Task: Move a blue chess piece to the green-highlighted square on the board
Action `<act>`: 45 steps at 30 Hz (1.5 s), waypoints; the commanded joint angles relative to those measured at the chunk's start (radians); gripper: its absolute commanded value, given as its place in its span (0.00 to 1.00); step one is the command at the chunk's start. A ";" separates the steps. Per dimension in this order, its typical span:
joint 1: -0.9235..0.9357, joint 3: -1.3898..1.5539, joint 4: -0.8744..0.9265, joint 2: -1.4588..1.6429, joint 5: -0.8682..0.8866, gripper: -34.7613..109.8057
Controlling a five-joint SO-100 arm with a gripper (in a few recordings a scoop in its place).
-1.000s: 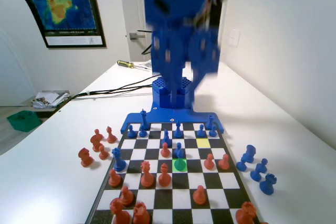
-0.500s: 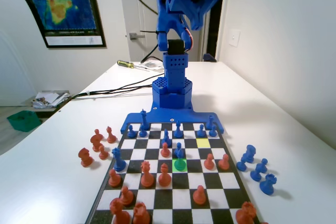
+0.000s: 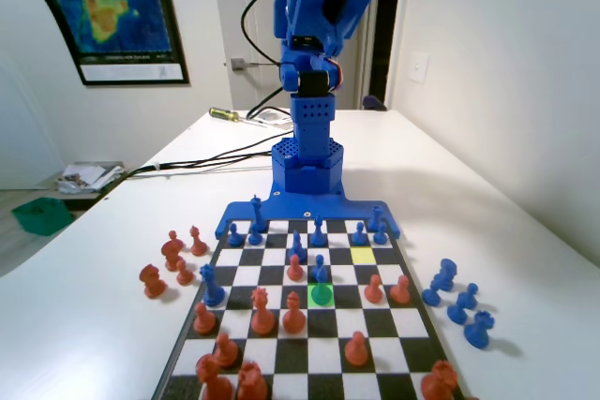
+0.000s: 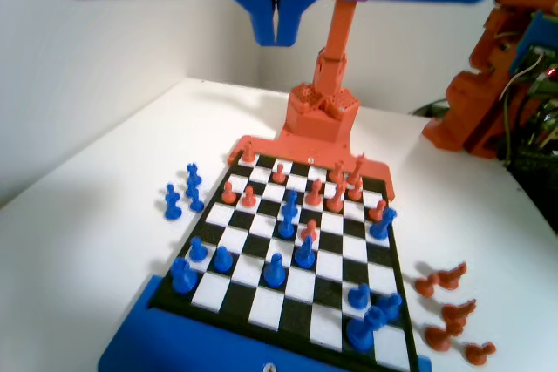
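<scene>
**Pawn looks placed on green; arm raised clear**

The worktop (image 3: 84, 259) is white and carries the board (image 3: 281, 355), with captured orange pieces (image 3: 169, 259) standing off its left side in the fixed view and a cluster of captured blue pieces (image 3: 459, 304) off its right side.

The blue arm (image 3: 314, 53) stands at the far end of the board, folded up high above its base, well apart from every piece. In the wrist view the claw (image 4: 276, 28) hangs at the top edge with its jaws pressed together and nothing between them, looking down on the board from a height.

On the board, the green-highlighted square (image 3: 322, 295) sits near the middle, and the blue chess piece (image 3: 321, 274) appears to stand on it, upright, its base tinted green. The yellow-highlighted square (image 3: 362, 256) lies two rows further and to the right, bare.

Judging from this, the move itself seems done: pawn delivered, released, arm lifted away. Little appears left beyond the arm settling to rest.
</scene>
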 commanded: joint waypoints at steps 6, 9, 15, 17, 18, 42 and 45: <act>0.038 -0.032 0.018 0.054 -0.028 0.25; 0.049 -0.037 0.023 0.054 -0.028 0.25; 0.066 -0.038 0.057 0.057 -0.041 0.25; 0.075 -0.018 0.063 0.061 -0.051 0.25; 0.080 -0.014 0.057 0.063 -0.048 0.25; 0.161 -0.009 0.040 0.130 -0.043 0.26; 0.161 -0.009 0.040 0.130 -0.043 0.26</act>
